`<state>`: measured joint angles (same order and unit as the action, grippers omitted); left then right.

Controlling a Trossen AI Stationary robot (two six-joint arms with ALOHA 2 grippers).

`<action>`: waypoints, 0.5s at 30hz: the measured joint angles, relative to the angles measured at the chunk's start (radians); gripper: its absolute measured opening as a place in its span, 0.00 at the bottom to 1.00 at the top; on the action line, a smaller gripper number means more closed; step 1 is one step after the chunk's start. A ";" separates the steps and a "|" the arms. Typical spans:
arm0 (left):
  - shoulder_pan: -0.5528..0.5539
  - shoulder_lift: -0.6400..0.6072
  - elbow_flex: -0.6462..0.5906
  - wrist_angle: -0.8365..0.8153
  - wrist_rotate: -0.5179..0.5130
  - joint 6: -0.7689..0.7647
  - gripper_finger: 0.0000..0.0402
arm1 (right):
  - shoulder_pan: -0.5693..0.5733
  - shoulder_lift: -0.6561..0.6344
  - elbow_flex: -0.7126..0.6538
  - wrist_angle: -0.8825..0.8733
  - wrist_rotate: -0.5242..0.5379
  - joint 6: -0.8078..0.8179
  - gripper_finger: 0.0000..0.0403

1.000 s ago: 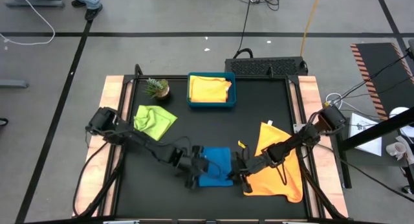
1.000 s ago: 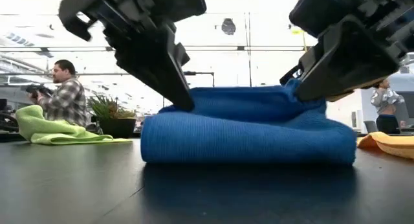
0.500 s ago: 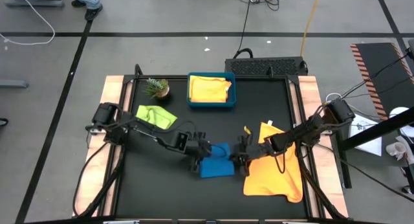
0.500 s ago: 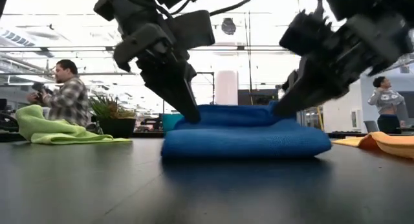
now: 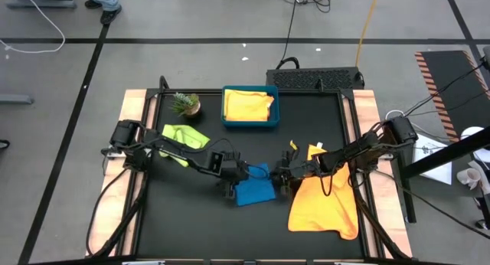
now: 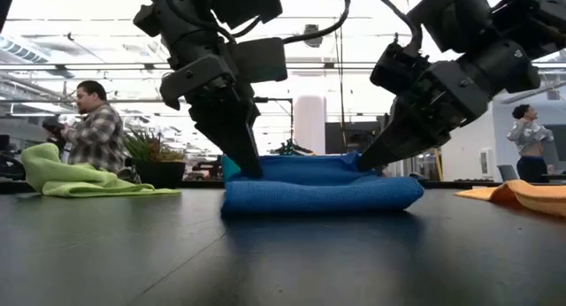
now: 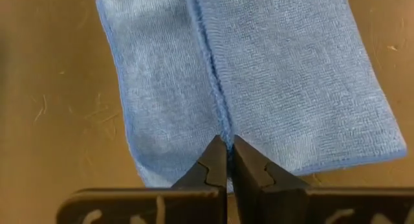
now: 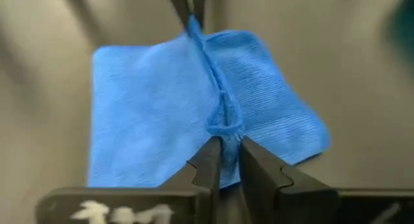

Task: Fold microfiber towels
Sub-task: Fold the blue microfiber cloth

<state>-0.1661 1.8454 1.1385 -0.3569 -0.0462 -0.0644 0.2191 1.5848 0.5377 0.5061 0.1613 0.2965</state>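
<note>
Two claws on one blue towel point(image 5: 255, 190), one lime towel point(image 5: 184, 135), one orange towel point(image 5: 325, 204)

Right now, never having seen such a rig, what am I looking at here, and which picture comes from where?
Two dark robot arms work at a black table. One camera looks straight down, one sits at table height, and one rides on each wrist. The left gripper is shut on the folded blue towel; the right gripper pinches its opposite edge, jaws only slightly parted. Around them lie an orange towel, a lime green towel, a yellow towel in a teal tray, and a potted plant.
</note>
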 joint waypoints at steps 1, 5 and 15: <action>0.001 0.000 0.000 0.002 -0.008 -0.002 0.02 | -0.005 0.000 0.000 0.001 0.013 -0.004 0.12; 0.015 0.000 0.000 0.003 -0.049 -0.036 0.09 | -0.031 0.000 0.000 0.002 0.027 -0.021 0.19; 0.051 0.000 0.000 -0.021 -0.063 -0.026 0.20 | -0.055 0.000 0.000 0.003 0.052 -0.030 0.27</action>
<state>-0.1155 1.8454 1.1385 -0.3775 -0.1089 -0.0909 0.1638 1.5848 0.5377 0.5087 0.2134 0.2661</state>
